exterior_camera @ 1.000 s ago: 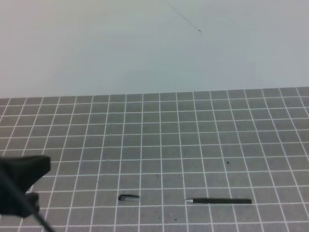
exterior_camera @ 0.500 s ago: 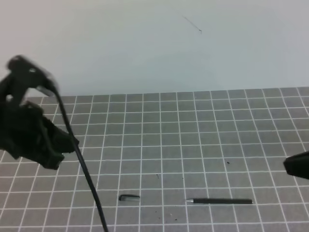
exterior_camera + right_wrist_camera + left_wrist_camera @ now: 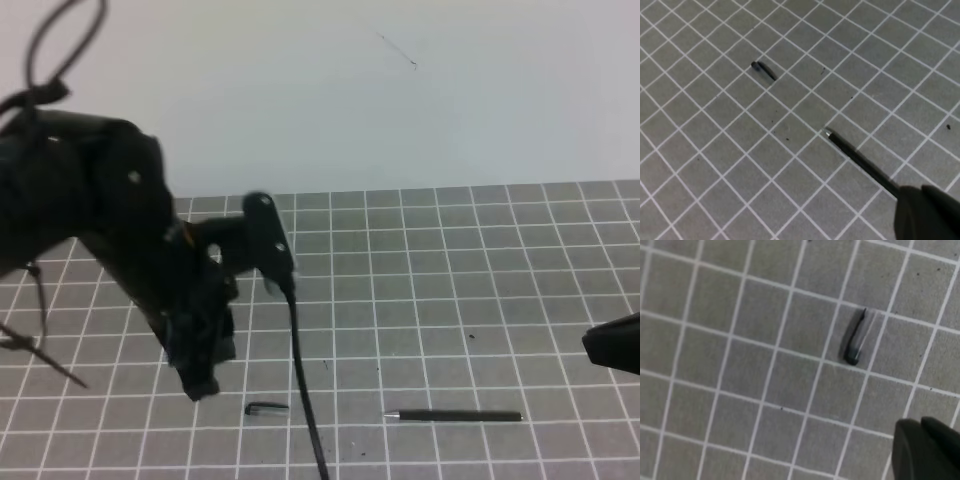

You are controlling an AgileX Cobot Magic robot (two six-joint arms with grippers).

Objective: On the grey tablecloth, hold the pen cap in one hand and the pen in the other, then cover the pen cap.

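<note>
Both hands closed, empty. Left hand (image 3: 205, 385) above pen cap (image 3: 266, 408); right hand (image 3: 927, 215) near pen (image 3: 455, 416). Risk: closed fingers nudge cap, rolling it away.

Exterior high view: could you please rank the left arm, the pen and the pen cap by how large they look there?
1. left arm, though nearer the camera
2. pen
3. pen cap

The right end effector (image 3: 615, 345) is cut off by the frame edge.
</note>
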